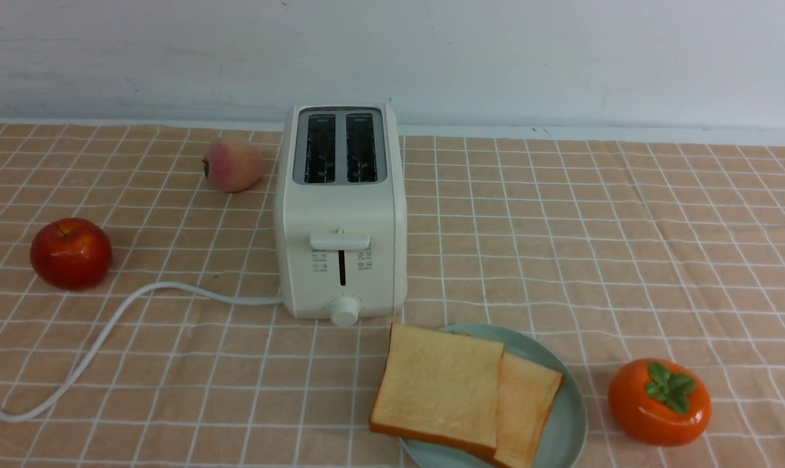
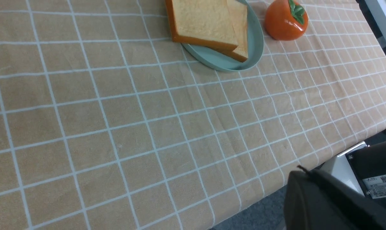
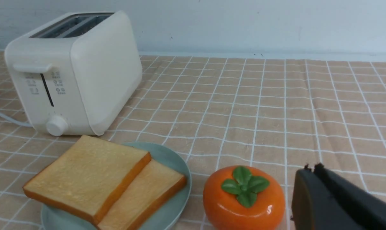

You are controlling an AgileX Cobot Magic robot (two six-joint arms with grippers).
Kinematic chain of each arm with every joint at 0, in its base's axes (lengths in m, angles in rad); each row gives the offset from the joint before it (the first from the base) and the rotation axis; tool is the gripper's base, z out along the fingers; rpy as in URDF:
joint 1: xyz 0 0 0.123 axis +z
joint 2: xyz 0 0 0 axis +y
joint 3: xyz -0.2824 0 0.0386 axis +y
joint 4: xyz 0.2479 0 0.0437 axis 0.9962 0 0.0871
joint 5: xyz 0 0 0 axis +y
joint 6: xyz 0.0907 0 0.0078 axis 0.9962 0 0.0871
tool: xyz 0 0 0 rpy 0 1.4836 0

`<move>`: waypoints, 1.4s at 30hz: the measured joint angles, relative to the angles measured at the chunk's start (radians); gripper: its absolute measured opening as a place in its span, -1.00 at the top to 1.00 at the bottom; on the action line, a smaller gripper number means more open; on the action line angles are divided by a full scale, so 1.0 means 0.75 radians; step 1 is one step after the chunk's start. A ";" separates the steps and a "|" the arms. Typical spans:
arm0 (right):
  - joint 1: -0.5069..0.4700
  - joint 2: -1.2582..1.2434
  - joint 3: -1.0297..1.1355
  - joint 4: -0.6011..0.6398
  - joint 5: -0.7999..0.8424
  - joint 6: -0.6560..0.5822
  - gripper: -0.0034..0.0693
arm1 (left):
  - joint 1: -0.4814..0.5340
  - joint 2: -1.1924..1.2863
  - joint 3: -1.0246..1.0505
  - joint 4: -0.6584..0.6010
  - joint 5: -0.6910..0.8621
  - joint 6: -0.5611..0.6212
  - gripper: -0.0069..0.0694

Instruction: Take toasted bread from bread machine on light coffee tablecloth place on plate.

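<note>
from my seat the front view shows neither arm. the bread machine [image 1: 340,214] stands mid-table on the light coffee tablecloth [image 1: 594,247], both slots [image 1: 340,148] dark and empty, its lever [image 1: 339,240] at the top of its track and the knob [image 1: 345,311] below it. the toasted bread [image 1: 441,387] is on the plate [image 1: 565,422], at about 5 o'clock from the bread machine: two slices lying flat, the bigger one overlapping the other and hanging past the plate's rim toward 9 o'clock. a persimmon [image 1: 659,403] sits just beside the plate at 3 o'clock, not touching it. a red apple [image 1: 71,252] lies out at 9 o'clock from the bread machine, a peach [image 1: 232,165] at 10 o'clock close to its side, and the cord [image 1: 106,331] runs away toward 8 o'clock.

the left gripper [image 2: 303,171] hangs beyond the near edge of the cloth, well apart from the plate, with its camera angled down across the bare grid. its fingers look pressed together with no gap and nothing between them.

the right gripper [image 3: 311,167] sits low and nearly level, aimed toward the wall, near the persimmon. its two dark fingers lie flush against each other, holding nothing
</note>
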 joint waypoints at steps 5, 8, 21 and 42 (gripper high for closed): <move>0.000 0.000 0.000 0.005 0.000 0.000 0.92 | 0.000 0.000 0.000 0.000 0.001 0.000 0.86; 0.000 0.000 0.000 0.006 0.001 0.000 0.91 | 0.000 0.000 0.000 0.001 0.001 0.000 0.86; 0.000 0.000 0.000 0.020 0.005 0.000 0.88 | 0.158 -0.208 0.230 0.344 -0.574 0.034 0.85; 0.000 0.000 0.000 0.020 0.009 0.000 0.84 | 0.622 -0.442 0.984 0.396 -0.939 0.100 0.83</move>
